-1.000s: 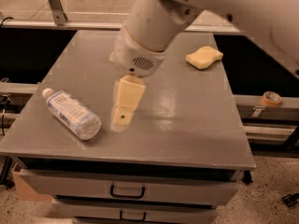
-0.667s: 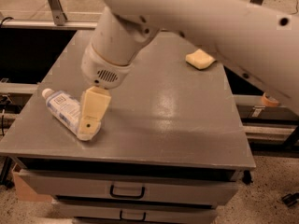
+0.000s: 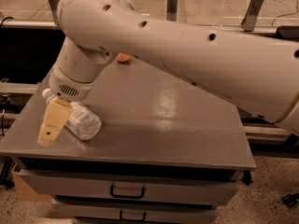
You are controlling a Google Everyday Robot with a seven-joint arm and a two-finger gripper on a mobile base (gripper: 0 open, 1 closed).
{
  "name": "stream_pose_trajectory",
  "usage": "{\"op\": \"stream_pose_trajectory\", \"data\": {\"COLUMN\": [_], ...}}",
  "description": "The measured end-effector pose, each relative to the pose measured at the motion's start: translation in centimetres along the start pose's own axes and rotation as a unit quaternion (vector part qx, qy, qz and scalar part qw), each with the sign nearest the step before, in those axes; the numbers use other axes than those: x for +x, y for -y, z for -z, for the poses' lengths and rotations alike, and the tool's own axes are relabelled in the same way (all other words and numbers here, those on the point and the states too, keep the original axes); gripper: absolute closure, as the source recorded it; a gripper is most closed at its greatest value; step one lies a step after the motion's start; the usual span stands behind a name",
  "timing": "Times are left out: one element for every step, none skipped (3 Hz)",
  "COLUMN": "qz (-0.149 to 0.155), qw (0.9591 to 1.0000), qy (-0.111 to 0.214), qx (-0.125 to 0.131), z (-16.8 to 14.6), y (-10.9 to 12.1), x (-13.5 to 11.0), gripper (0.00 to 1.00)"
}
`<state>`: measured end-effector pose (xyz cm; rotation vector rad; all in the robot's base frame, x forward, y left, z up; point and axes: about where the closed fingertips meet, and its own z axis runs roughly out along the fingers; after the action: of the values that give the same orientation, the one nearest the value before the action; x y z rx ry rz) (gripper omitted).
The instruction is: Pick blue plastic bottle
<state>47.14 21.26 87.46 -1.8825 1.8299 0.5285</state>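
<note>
The blue plastic bottle lies on its side near the front left corner of the grey table. It is clear and ribbed, its white cap points to the back left, and its base faces the front right. My gripper hangs from the big beige arm and sits low over the bottle's left side, covering the neck and label. Its tan tip reaches down to the table's front left edge. Contact with the bottle cannot be made out.
A small orange thing peeks out from behind the arm at the back of the table. Grey drawers with a dark handle sit under the tabletop. The arm hides most of the table's back and right side.
The arm has swung left and down across the table. My gripper moved from the table's middle to the bottle's left side. The bottle has hardly moved.
</note>
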Motion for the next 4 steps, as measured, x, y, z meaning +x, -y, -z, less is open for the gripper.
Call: {"op": "stream_pose_trajectory", "data": {"qz": [-0.036, -0.057, -0.061, -0.045], "qw": [0.999, 0.9974, 0.9966, 0.998], "qy": [-0.004, -0.012, -0.009, 0.01], "qx": [0.025, 0.043, 0.055, 0.043], "z": [-2.4, -4.0, -4.3, -3.5], "y": [1.2, 2.8, 4.4, 6.2], "x": [-0.6, -0.3, -0.5, -2.1], "gripper": [0.18, 0.41, 0.65, 0.88]}}
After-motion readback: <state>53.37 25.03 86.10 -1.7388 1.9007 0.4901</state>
